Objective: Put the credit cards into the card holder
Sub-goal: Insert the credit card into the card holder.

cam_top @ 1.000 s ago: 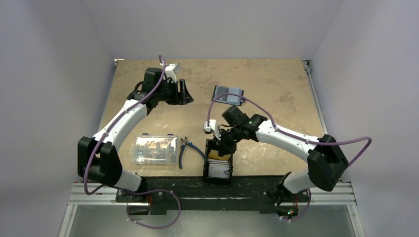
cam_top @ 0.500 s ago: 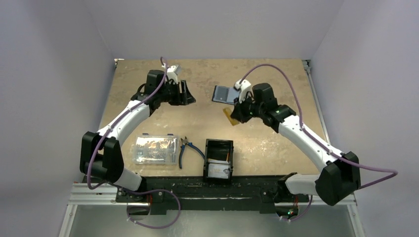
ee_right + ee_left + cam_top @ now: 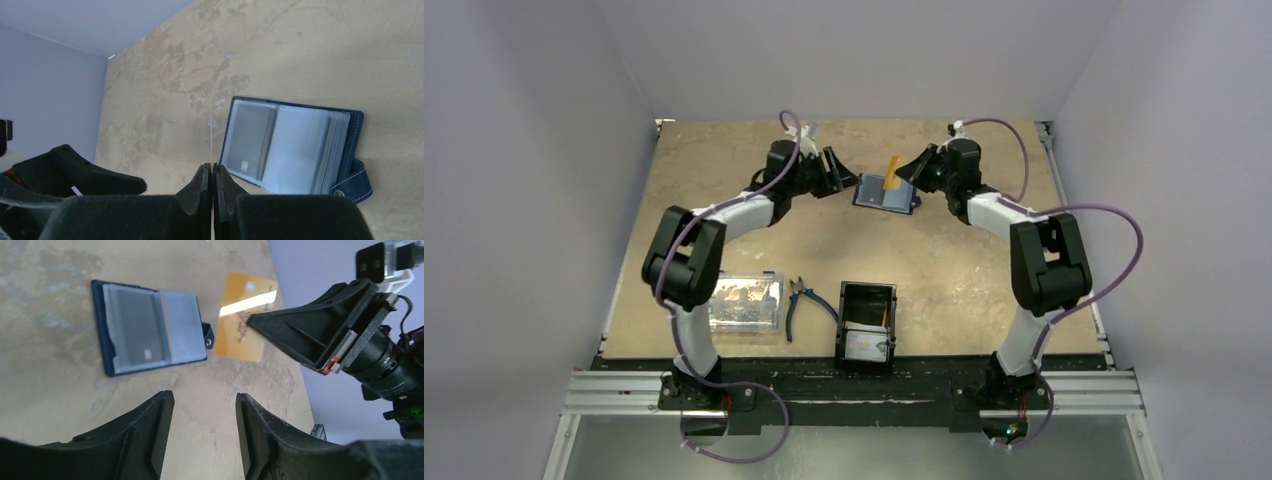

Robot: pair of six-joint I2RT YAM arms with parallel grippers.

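Orange card (image 3: pixel 237 300), pinched between right fingers (image 3: pixel 300 332)

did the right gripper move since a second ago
Yes: the right gripper went from the black tray to the card holder farther back, gripping an orange card.

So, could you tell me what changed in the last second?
The right tool carried an orange card from the black tray up to the open wallet. The left tool, open, swung right toward it. Wallet, tray, clear box and pliers stayed put.
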